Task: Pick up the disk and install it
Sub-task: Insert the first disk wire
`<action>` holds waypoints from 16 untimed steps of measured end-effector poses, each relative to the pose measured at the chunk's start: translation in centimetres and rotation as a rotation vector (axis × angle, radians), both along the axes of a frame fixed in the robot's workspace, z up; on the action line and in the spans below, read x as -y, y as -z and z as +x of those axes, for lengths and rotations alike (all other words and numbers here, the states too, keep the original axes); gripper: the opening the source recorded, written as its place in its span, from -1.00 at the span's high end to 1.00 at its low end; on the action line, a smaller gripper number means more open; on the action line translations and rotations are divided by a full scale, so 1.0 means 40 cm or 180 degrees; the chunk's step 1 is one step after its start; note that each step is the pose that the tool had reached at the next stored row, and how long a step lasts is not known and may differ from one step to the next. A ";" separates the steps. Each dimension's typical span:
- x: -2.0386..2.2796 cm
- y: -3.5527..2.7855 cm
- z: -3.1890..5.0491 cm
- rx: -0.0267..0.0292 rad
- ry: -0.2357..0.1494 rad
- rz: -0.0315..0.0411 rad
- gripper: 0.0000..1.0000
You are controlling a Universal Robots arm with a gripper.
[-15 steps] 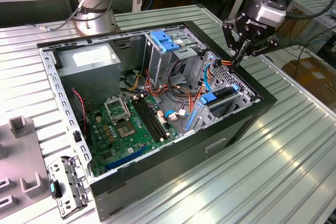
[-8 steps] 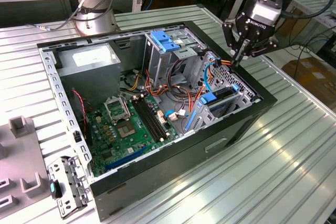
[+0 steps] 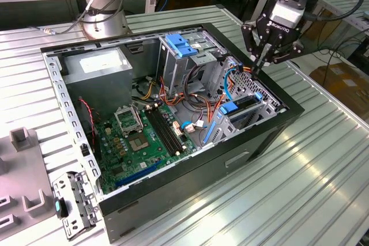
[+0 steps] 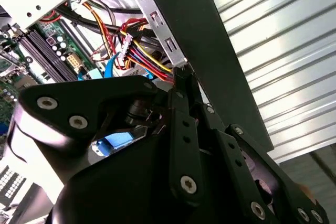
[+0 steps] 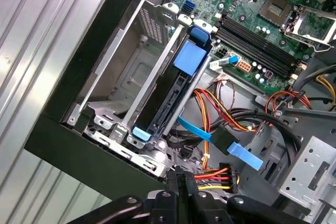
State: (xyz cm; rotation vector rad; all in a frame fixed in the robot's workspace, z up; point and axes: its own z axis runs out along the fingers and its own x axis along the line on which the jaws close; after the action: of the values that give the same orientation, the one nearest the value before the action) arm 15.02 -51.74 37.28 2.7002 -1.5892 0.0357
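We are looking at an open computer case [image 3: 173,159] lying on its side on the ribbed metal worktop [image 3: 300,171], filling the middle of the exterior view. The arm is reaching in from the upper right of that frame, and the claw [image 3: 258,68] is hanging over the case's corner nearest the exterior view's right, its fingers nearly closed into a narrow tip and pinching some wires. In both wrist views the two fingers [image 5: 177,192] are showing side by side with only a narrow gap between them, pointing down and closed on a bundle of red, yellow and orange wires [image 5: 212,174].

The disk [image 3: 245,103] is sitting edge-up in the metal drive cage [image 3: 262,108] at the right of the exterior view, just below and to the left of the claw tip; the claw is not touching it. In the first wrist view the disk [image 5: 173,98] is appearing as a dark slab slotted between the cage's rails, with a blue plastic tab at each end and a blue patch near the upper end.

Elsewhere in the case we are noting the green motherboard [image 3: 147,139] at lower centre, a grey power supply [image 3: 98,67] at upper left, and a light-blue bracket [image 3: 180,45] on top of the upper bay. Flat blue data cables [image 5: 220,142] are crossing beside the cage. A loose metal plate [image 3: 78,203] and grey fixtures [image 3: 23,139] are lying on the worktop at lower left.
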 end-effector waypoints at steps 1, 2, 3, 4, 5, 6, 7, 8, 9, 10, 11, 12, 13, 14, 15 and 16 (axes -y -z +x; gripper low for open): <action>0.000 0.000 0.000 0.0000 0.0066 0.0000 0.67; 0.000 0.000 0.000 0.0000 0.0134 0.0000 0.67; 0.000 0.000 0.000 0.0000 0.0178 0.0000 0.67; 0.000 0.000 0.000 0.0000 0.0279 0.0000 0.67; 0.000 0.001 0.000 0.0000 0.0360 0.0000 0.67; 0.000 0.001 0.000 0.0000 0.0464 0.0000 0.67; 0.000 0.001 0.000 0.0000 0.0568 0.0000 0.67; 0.000 0.001 -0.001 0.0000 0.0625 0.0000 0.67; 0.000 0.002 -0.002 0.0000 0.0647 0.0001 0.67; 0.000 0.001 -0.005 0.0000 0.0653 0.0001 0.67; 0.000 0.001 -0.009 0.0000 0.0656 0.0000 0.67; 0.000 0.001 -0.016 0.0000 0.0660 0.0000 0.67; 0.000 0.001 -0.021 0.0000 0.0666 0.0000 0.67; 0.000 0.001 -0.021 0.0000 0.0685 0.0000 0.67; 0.000 0.001 -0.021 0.0000 0.0723 0.0000 0.67; 0.000 0.002 -0.022 0.0000 0.0802 0.0000 0.67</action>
State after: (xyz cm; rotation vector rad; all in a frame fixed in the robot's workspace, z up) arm 14.16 -51.74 37.21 2.4771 -1.9140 0.0336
